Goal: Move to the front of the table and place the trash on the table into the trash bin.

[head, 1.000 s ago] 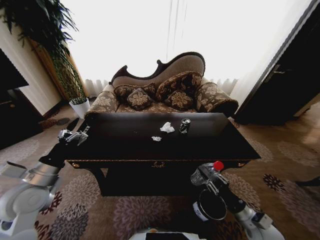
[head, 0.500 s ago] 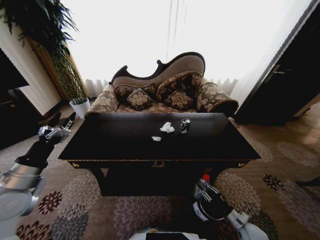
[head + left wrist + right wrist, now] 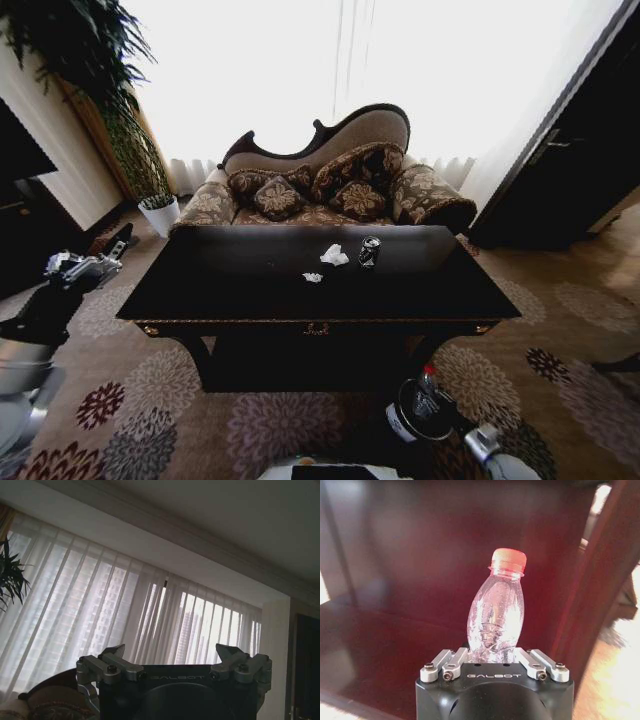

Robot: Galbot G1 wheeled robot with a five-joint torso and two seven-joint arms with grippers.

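The dark glossy table stands in front of me. On its far half lie a crumpled white paper wad, a smaller wad and a dark drink can. Low at the table's front right, my right gripper is shut on a clear plastic bottle with a red cap, held right over the black trash bin. The right wrist view shows the bottle upright between the fingers of the right gripper. My left gripper hangs open beyond the table's left end, and in the left wrist view the left gripper is empty.
A patterned sofa stands right behind the table. A white plant pot with a tall plant is at the back left. A dark door is on the right. Flowered carpet lies around the table.
My right gripper has lowered the bottle from the table's front edge down to the bin. My left arm has drawn back leftward, away from the table's corner.
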